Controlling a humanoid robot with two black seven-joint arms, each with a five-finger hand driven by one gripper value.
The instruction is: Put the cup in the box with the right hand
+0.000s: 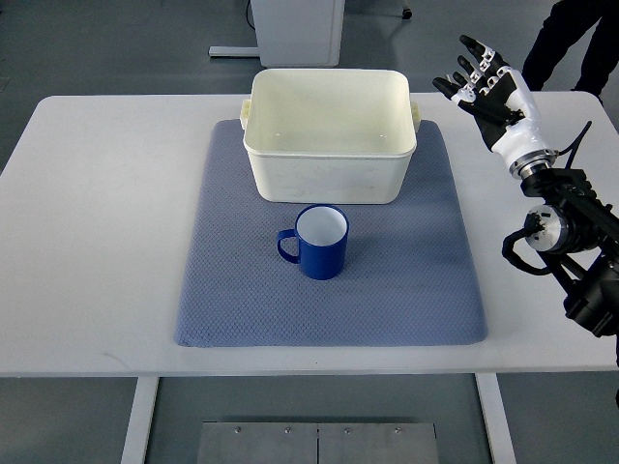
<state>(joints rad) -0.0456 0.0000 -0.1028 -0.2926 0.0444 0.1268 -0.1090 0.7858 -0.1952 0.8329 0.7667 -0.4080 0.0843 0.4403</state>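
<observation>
The right hand [488,89], white-backed with black jointed fingers [467,70], is raised over the far right part of the white rectangular table [87,242], its fingers spread loosely and holding nothing. Its black arm runs back from the wrist toward the picture's right edge. To the hand's left, just past the fingertips, stands the cream plastic rectangular box [329,135], open-topped and empty, resting on the far half of a blue-grey textured cloth mat [329,290]. Nearer the robot and further left of the hand, the dark blue mug with a white inside [319,242] stands upright on the mat, just in front of the box's near wall, its handle pointing away from the hand. Beyond the hand, a person's dark-clad legs [571,43] stand by the table's far edge.
</observation>
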